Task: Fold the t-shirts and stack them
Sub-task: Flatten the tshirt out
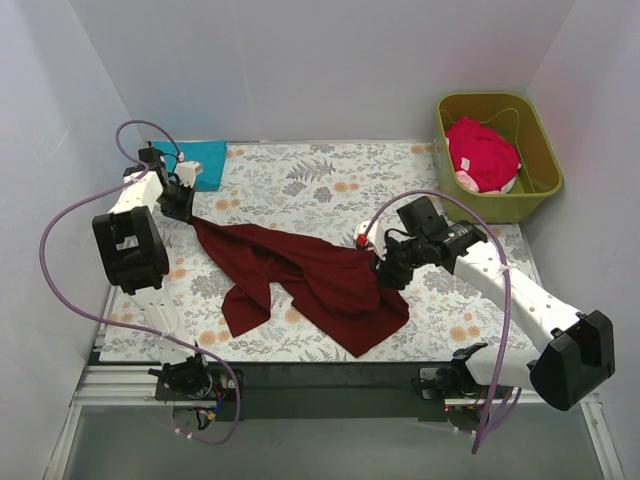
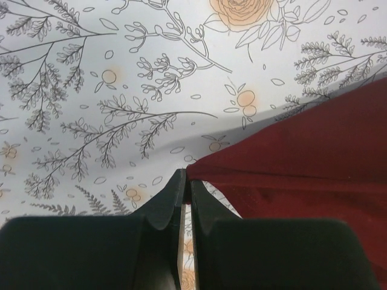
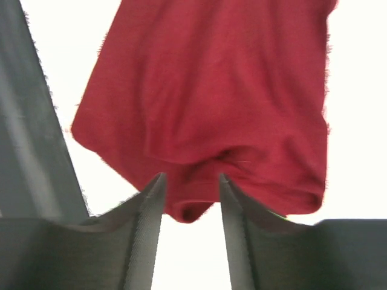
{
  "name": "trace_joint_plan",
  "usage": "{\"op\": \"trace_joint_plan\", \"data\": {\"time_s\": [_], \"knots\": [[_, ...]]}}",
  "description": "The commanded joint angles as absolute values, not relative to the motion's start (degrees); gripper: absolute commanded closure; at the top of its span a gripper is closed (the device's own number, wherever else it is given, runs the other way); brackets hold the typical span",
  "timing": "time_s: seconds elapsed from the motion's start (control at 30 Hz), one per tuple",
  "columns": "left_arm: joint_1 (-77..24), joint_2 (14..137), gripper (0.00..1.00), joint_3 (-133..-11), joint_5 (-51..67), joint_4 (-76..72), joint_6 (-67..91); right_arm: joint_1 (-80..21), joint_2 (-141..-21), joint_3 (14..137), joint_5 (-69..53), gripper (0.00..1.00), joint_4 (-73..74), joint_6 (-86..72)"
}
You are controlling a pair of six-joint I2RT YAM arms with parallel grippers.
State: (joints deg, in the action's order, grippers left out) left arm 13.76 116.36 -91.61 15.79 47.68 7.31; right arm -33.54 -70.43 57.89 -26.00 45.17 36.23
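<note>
The dark maroon t-shirt [image 1: 310, 275] lies crumpled and stretched across the middle of the floral tablecloth. My left gripper [image 1: 186, 207] is shut on the shirt's far-left corner; in the left wrist view the jaws [image 2: 186, 178] pinch the tip of the maroon cloth [image 2: 302, 151]. My right gripper [image 1: 386, 272] is at the shirt's right edge. In the right wrist view it [image 3: 190, 181] is open, with the maroon cloth [image 3: 205, 103] below the fingertips. The teal blue t-shirt [image 1: 203, 160] lies at the back left. The red-pink t-shirt [image 1: 482, 152] sits in the tub.
The olive-green plastic tub [image 1: 545, 165] stands at the back right, against the right wall. White walls close in the table on three sides. The tablecloth [image 1: 330, 180] shows bare behind the maroon shirt and at the front right.
</note>
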Motion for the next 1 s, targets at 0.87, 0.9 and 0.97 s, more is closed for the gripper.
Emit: {"op": "trace_joint_plan", "data": {"time_s": [0.87, 0.9, 0.97], "knots": [[13.8, 117.2, 1.00, -91.0, 17.7, 50.3, 5.9, -52.1, -75.9, 49.6, -10.5, 0.30, 31.5, 47.4], [13.9, 117.0, 1.00, -91.0, 17.8, 50.2, 5.9, -52.1, -75.9, 49.7, -10.8, 0.30, 31.5, 47.3], [13.8, 117.1, 1.00, -90.8, 17.8, 50.0, 5.8, -52.3, -75.9, 50.3, -12.6, 0.30, 32.6, 47.2]]}}
